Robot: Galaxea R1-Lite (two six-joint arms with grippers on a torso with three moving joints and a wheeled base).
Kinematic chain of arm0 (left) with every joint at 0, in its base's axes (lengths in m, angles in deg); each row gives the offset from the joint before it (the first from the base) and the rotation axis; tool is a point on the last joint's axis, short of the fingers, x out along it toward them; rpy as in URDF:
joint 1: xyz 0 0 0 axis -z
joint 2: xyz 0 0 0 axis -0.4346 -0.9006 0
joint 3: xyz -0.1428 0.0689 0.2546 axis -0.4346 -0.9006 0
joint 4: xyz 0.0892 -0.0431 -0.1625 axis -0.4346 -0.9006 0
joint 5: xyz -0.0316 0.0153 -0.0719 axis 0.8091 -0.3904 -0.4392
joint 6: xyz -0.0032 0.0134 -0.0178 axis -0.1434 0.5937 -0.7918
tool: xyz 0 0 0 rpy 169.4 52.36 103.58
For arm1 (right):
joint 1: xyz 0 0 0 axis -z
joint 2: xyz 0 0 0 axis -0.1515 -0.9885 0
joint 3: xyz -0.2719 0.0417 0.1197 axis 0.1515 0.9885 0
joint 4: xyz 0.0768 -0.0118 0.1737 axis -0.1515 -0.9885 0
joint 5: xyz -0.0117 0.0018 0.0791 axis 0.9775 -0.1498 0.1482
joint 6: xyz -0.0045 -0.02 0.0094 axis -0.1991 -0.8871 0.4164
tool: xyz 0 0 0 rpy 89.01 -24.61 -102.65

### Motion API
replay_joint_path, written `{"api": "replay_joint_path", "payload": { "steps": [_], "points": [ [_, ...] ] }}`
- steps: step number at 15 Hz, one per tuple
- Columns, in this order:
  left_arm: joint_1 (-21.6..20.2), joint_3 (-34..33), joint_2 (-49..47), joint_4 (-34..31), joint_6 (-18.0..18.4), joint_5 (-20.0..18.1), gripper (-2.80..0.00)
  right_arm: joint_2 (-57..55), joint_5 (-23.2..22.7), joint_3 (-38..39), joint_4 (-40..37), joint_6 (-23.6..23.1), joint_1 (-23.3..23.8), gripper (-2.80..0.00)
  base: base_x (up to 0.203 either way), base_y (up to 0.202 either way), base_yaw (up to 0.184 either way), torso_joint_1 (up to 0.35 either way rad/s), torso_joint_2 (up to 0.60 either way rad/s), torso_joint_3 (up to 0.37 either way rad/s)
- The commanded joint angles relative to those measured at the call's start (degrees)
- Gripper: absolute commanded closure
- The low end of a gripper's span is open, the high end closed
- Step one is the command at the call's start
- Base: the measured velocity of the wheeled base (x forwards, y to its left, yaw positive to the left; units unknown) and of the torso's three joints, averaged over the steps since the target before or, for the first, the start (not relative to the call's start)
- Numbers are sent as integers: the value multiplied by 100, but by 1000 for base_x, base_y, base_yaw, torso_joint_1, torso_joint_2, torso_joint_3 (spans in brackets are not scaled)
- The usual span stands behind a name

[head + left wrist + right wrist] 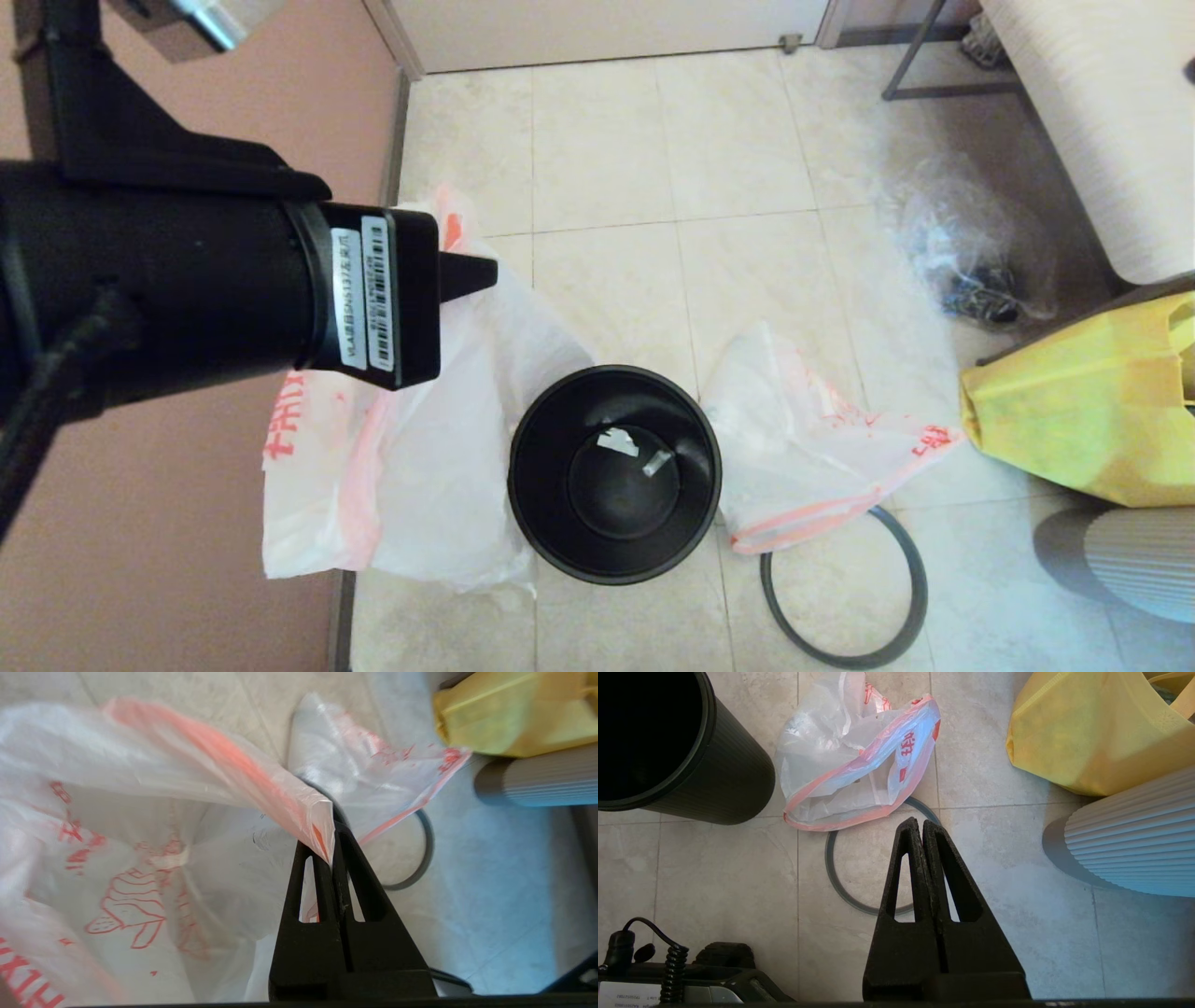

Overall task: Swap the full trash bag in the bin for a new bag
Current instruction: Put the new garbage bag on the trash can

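The black bin [614, 471] stands open on the tiled floor, with two pale scraps on its bottom and no bag in it. Its dark-grey hoop [845, 588] lies apart on the floor to the bin's right. My left gripper [485, 273] hangs above and left of the bin, shut on the edge of a white bag with red print [439, 448], which droops down to the floor beside the bin. In the left wrist view the fingers [332, 830] pinch the bag's folded rim [261, 784]. My right gripper [922, 823] is shut on nothing, above the hoop [840, 891].
A second white-and-red bag [803, 439] lies crumpled between bin and hoop. A clear bag with dark rubbish [971, 261] sits at the back right, near a big yellow bag [1083, 401] and a grey ribbed object [1120, 560]. A pink wall [187, 560] runs along the left.
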Motion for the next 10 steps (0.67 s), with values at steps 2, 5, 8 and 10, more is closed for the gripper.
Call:
{"api": "replay_joint_path", "payload": {
  "steps": [2, 5, 8, 10],
  "points": [
    [82, 346, -103, -58, 13, 22, 0, -9, -2, 1, -1, -2, -2, 0, 0, 0, 0, 0, 0, 0],
    [210, 603, -117, -52, 219, 13, 0, 0, -2, 1, -1, -2, -2, 0, 0, 0, 0, 0, 0, 0],
    [359, 986, -289, -54, 315, 14, 0, 0, -2, 2, -1, -2, -2, 0, 0, 0, 0, 0, 0, 0],
    [480, 1268, -376, -68, 338, 14, 0, -4, -2, 0, -1, -2, -2, 0, 0, 0, 0, 0, 0, 0]
  ]
}}
